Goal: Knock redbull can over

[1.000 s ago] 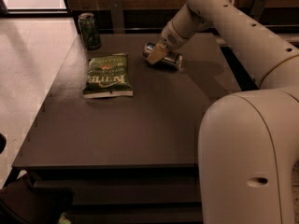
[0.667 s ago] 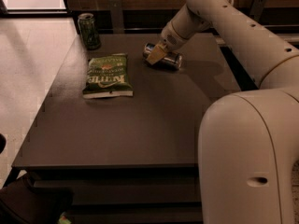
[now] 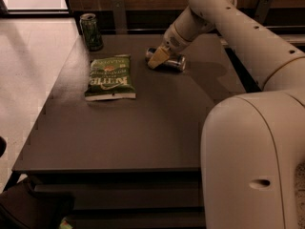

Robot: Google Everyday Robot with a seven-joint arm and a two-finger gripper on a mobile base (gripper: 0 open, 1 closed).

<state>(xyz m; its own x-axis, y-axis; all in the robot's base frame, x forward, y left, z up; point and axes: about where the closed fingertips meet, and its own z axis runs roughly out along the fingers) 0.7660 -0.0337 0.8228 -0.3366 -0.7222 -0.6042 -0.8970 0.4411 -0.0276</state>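
The redbull can point(image 3: 170, 62) lies on its side on the dark table point(image 3: 143, 128), near the far middle, its silver end pointing right. My gripper point(image 3: 157, 58) hangs right over the can's left end, its tan fingers point(image 3: 158, 57) covering part of it. The arm reaches in from the upper right.
A dark green can point(image 3: 91, 31) stands upright at the table's far left corner. A green chip bag point(image 3: 110, 78) lies flat left of the redbull can. My white arm body point(image 3: 252, 161) fills the right foreground. A wooden wall runs behind the table.
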